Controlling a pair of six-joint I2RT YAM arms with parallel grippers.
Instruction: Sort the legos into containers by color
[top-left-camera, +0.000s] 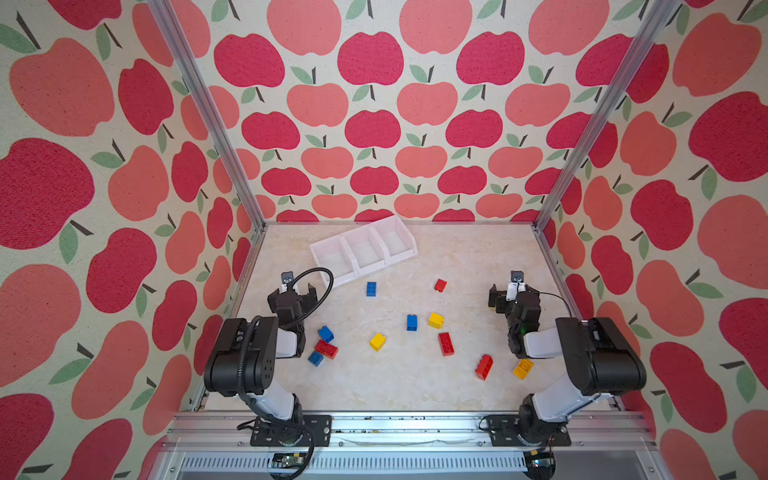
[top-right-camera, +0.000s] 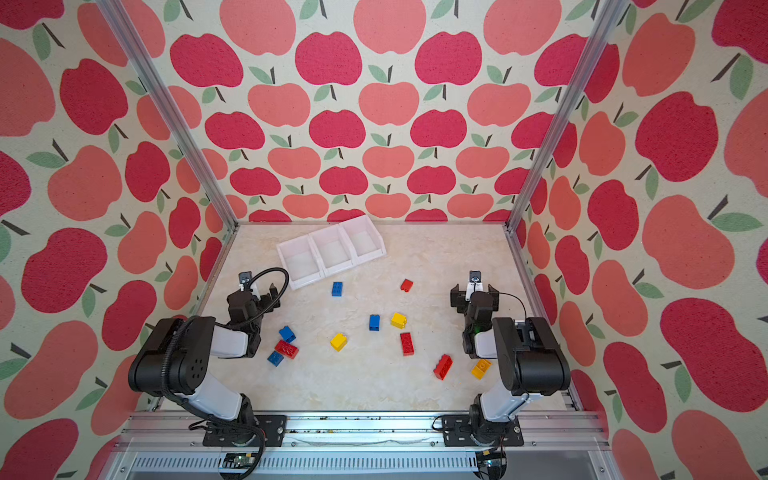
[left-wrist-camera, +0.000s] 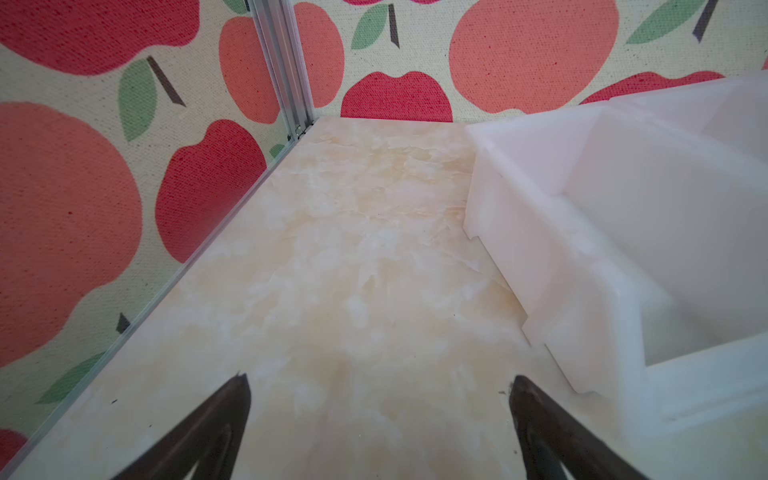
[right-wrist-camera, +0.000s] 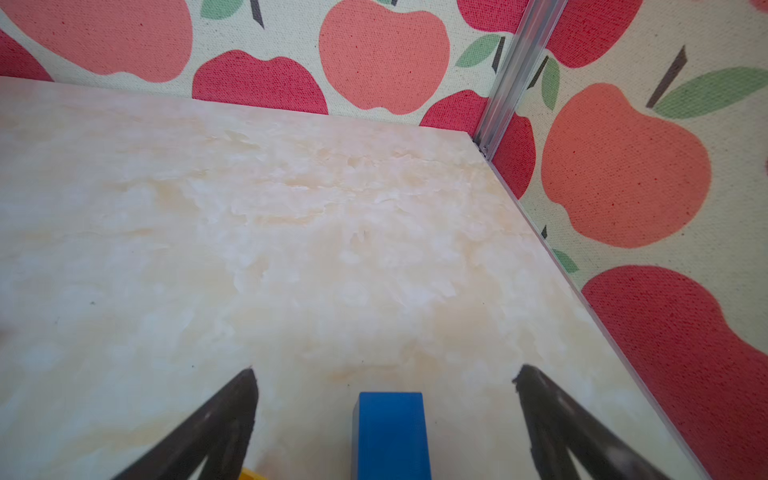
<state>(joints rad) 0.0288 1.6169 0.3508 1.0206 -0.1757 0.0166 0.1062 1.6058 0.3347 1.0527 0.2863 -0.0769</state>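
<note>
While both pairs of jaws stand spread wide and empty, the left jaws hover over bare worktop (left-wrist-camera: 332, 249) just beside the containers (left-wrist-camera: 623, 232), and a blue lego (right-wrist-camera: 390, 432) lies untouched between the right jaws. Other legos (top-left-camera: 411, 322) lie scattered mid-frame in both top views, below the empty containers.

1. Robot lab test cell.
2. Aluminium frame posts (top-left-camera: 208, 112) and apple-print fabric walls (top-left-camera: 374, 124) enclose the two arms (top-left-camera: 241, 361).
3. Arm bases bolted on an aluminium rail (top-left-camera: 407, 424), with a marble-look tabletop (top-left-camera: 395, 386) ahead of them.
</note>
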